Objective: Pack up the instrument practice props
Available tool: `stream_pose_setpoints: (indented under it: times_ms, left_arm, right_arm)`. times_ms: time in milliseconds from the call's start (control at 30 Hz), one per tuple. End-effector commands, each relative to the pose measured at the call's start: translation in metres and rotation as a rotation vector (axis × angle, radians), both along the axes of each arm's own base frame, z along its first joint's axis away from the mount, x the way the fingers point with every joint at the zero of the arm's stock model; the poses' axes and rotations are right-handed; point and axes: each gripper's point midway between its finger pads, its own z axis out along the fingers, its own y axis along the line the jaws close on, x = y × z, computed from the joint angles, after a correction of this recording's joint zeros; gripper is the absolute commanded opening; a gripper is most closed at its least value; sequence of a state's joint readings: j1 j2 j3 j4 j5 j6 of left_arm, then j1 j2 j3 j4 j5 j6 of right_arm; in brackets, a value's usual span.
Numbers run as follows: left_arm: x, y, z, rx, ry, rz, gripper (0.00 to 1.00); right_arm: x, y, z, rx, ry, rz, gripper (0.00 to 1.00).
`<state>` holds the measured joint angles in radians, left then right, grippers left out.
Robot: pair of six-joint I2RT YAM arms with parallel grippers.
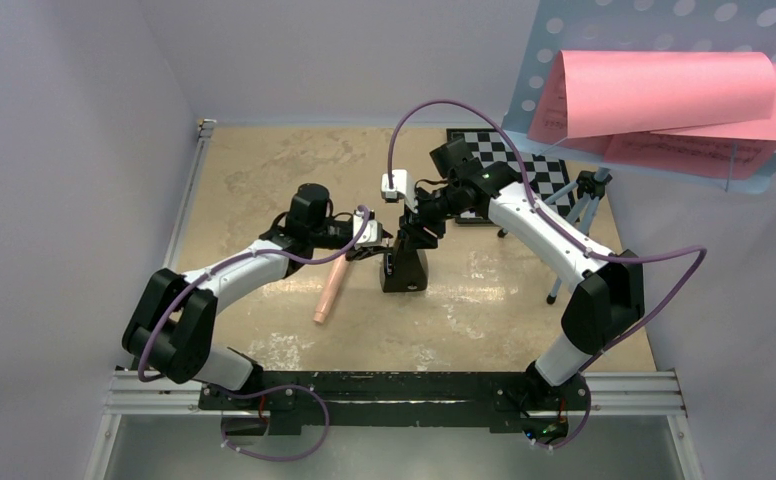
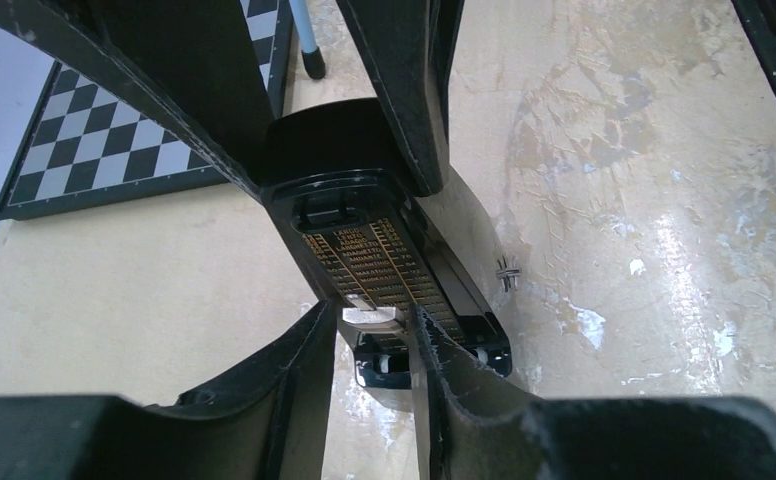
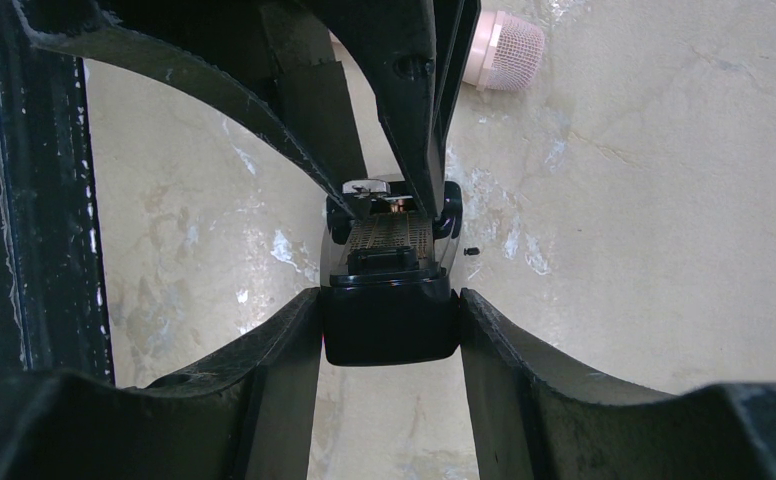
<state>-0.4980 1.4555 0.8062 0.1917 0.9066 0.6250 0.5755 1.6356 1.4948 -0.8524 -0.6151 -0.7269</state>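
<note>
The metronome stands upright mid-table, and the right gripper is clamped on its top! The left gripper straddles the silver pendulum weight, jaws narrowly parted; whether it's gripping, I can't tell.

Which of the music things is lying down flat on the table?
The peach-pink microphone; the black metronome and blue music stand both stand upright.

Overhead, two wrist close-ups on metronome
</note>
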Motion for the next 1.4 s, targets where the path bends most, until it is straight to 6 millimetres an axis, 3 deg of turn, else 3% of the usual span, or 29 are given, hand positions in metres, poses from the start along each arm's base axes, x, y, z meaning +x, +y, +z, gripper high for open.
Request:
stream_pose_setpoints:
  times_ms: [0,500,700,1000,1200,1367]
  left_arm:
    - [0.007,-0.004,0.029,-0.025,-0.100,-0.018,0.35]
    - [0.020,0.010,0.030,-0.001,-0.078,0.059,0.31]
    - [0.009,0.007,0.036,-0.042,-0.019,0.013,0.26]
    - [0.017,0.002,0.035,-0.089,0.105,0.072,0.27]
    - [0.010,0.006,0.026,-0.083,0.159,0.068,0.29]
    - [0.019,0.003,0.023,-0.106,0.174,0.098,0.29]
  right_arm:
    - [-0.014,-0.003,-0.019,-0.048,0.090,-0.012,0.01]
    - [-0.012,0.000,-0.019,-0.046,0.096,-0.011,0.00]
    - [-0.011,0.001,-0.019,-0.046,0.099,-0.010,0.00]
    - [-0.008,0.004,-0.019,-0.043,0.101,-0.008,0.00]
    - [-0.009,0.004,-0.021,-0.043,0.113,-0.002,0.00]
    - [-0.008,0.006,-0.020,-0.041,0.112,-0.004,0.00]
